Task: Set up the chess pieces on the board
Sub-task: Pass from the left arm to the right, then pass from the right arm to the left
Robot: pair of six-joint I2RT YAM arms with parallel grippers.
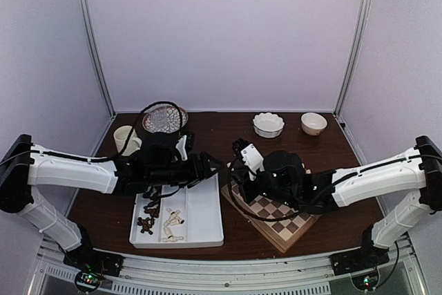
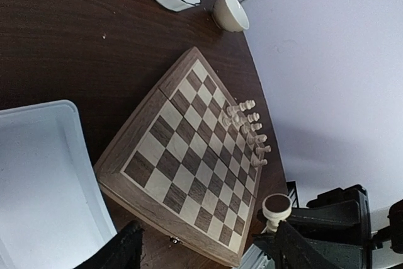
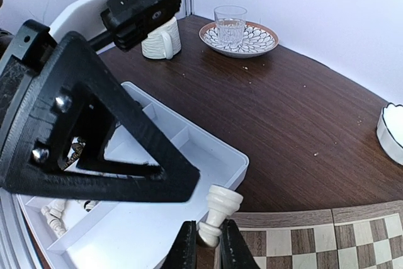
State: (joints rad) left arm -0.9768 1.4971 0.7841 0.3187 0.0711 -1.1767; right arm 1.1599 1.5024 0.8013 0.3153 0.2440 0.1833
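Observation:
The chessboard (image 2: 189, 155) lies right of the white tray (image 1: 200, 219); it also shows in the top view (image 1: 280, 219) and the right wrist view (image 3: 327, 244). Several cream pieces (image 2: 247, 131) stand in a row along its far edge. My right gripper (image 3: 208, 250) is shut on a cream piece (image 3: 217, 213), held by its thin end over the board's corner beside the tray, its dark felt base (image 2: 276, 206) pointing away. My left gripper (image 2: 211, 253) is open, facing the right gripper (image 1: 236, 170), with the held piece close to its right finger (image 2: 296, 250).
The tray (image 3: 189, 155) holds dark pieces (image 1: 147, 215) and cream pieces (image 1: 173, 224). Two white bowls (image 1: 268, 124) (image 1: 313, 123) stand at the back right. A patterned plate with a glass (image 3: 236, 33) and a cream mug (image 3: 157, 42) stand at the back left.

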